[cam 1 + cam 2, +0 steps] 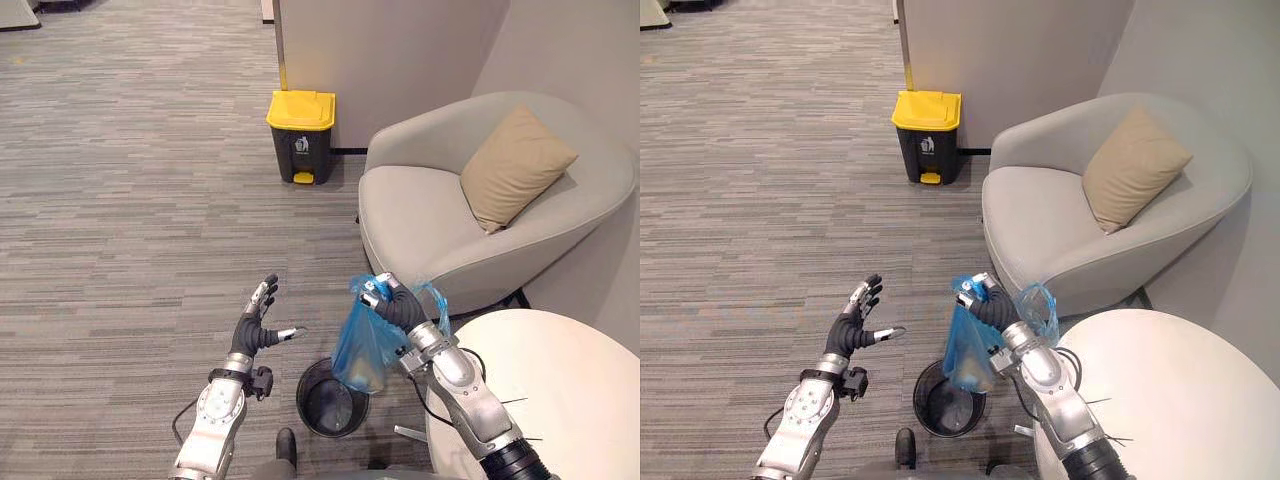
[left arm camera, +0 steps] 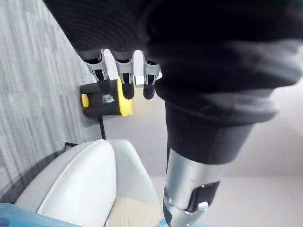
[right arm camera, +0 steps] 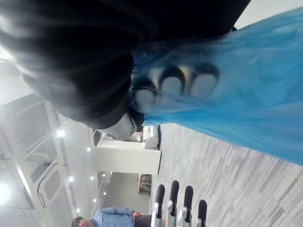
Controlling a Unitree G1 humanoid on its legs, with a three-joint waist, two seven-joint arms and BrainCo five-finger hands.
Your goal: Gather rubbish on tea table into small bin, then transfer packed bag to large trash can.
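Right robot hand [image 1: 400, 305] grips blue bag [image 1: 362, 345] just above small bin [image 1: 320, 405] beside tabletop [image 1: 570, 390]; left robot hand [image 1: 258, 325] open, empty; bagging apparently done; carry to distant yellow-lidded trash can [image 1: 301, 135] remains.

No legible words or numbers, one small white pictogram label [image 1: 301, 144] on the dark front of the yellow-lidded trash can [image 1: 300, 110], at twelve o'clock, its figure too small to make out

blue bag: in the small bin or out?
Out, or nearly: the right hand grips the blue bag by its top and it hangs over the small bin. Whether its bottom clears the rim, cannot tell.
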